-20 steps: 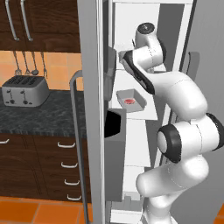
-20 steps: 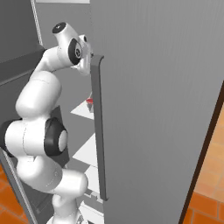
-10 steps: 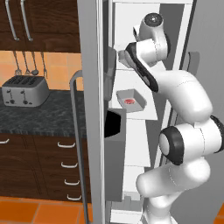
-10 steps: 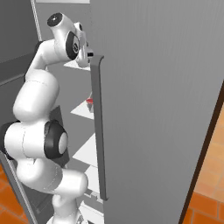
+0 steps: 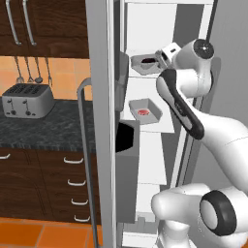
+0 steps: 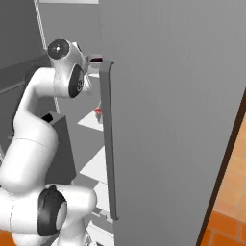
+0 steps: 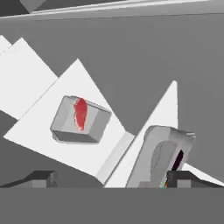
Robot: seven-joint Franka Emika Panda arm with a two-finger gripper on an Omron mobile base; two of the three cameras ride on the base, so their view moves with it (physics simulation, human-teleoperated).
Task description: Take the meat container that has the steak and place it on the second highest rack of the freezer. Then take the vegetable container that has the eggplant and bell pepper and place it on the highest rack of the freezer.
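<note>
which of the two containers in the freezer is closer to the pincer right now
The vegetable container on the upper shelf, right by the open pincer; the steak container sits one shelf lower.

Inside the tall grey freezer [image 5: 99,121], the flat white second highest rack [image 5: 160,127] carries a shallow grey meat container [image 5: 145,109] with the red steak [image 5: 143,112] lying in it. The white shelf above [image 5: 140,72] bears another grey container [image 5: 144,63] holding something dark. On the dark speckled bench [image 5: 43,126] stands a silver toaster [image 5: 26,100].
</note>
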